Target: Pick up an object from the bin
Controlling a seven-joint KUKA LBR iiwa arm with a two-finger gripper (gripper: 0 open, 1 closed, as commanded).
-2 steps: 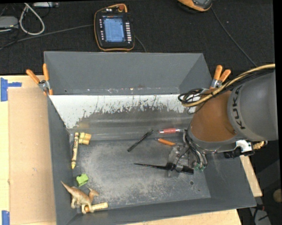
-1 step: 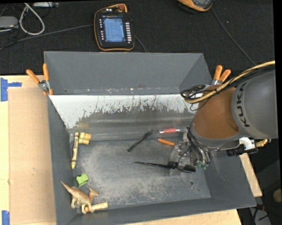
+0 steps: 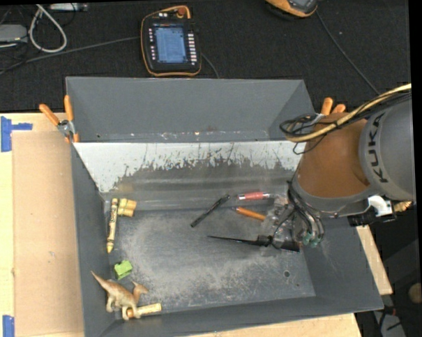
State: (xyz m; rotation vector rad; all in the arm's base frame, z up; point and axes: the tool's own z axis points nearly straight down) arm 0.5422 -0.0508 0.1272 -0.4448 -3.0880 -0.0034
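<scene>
My gripper (image 3: 282,232) is low in the right part of the bin, under the orange wrist cover. A thin black pointed stick (image 3: 231,239) lies on the floor just left of it, and the stick's right end runs up to the gripper. Whether the stick is held is hidden. A short orange pencil (image 3: 249,213) lies just above and left of the gripper. Beyond that rests a clear pen with a red end (image 3: 253,196). A second black stick (image 3: 209,211) lies slanted near the bin's middle.
Along the left wall lies a yellow crayon. In the front left corner are a small green block (image 3: 122,269), a tan toy dinosaur (image 3: 119,292) and a short brass piece (image 3: 142,310). The arm comes in over the bin's right wall.
</scene>
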